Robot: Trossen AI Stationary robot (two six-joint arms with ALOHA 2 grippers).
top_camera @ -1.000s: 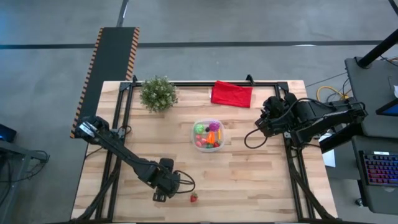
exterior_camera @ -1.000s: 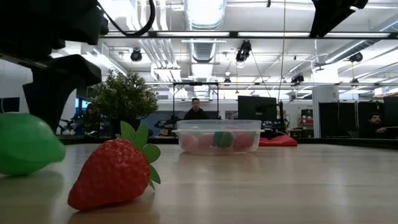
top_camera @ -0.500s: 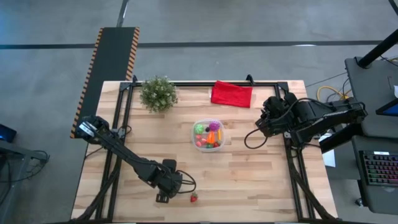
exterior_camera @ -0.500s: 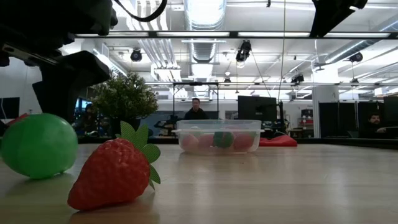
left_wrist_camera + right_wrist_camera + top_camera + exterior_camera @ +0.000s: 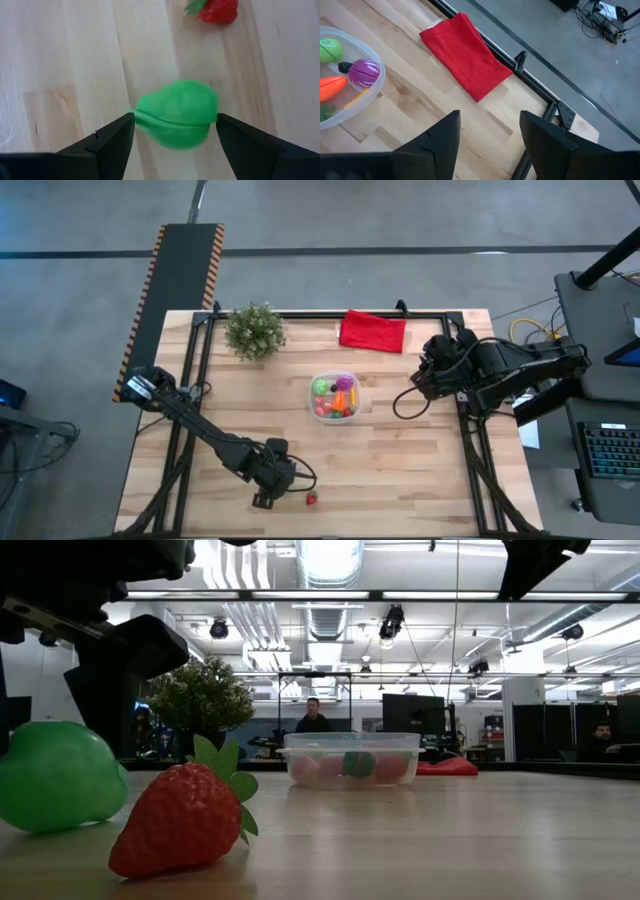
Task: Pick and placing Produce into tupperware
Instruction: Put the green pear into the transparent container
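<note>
A green pear-shaped toy fruit (image 5: 177, 114) lies on the table near its near edge and shows in the low view (image 5: 60, 775) too. My left gripper (image 5: 270, 485) stands over it, one finger at each of its ends. A red toy strawberry (image 5: 311, 499) lies on its side just to the right (image 5: 180, 820). The round clear tupperware (image 5: 335, 395) sits mid-table with several coloured pieces inside. My right gripper (image 5: 418, 380) waits open at the table's right side, above the wood. My left gripper has the green fruit between its two fingers, whose tips (image 5: 125, 125) meet its narrow end (image 5: 134, 112) and its broad end (image 5: 214, 107). The fingers come from above, slanting. The fruit's underside rests on the table.
A bushy potted plant (image 5: 254, 330) stands at the far left and a red folded cloth (image 5: 373, 331) lies at the far edge. Open wood stretches between the tupperware and the near edge. People and desks show in the room beyond the table.
My left gripper has shifted a little toward the table's right, toward the strawberry. The green fruit has turned about on the table between the fingers and has stayed down. The strawberry has not moved.
</note>
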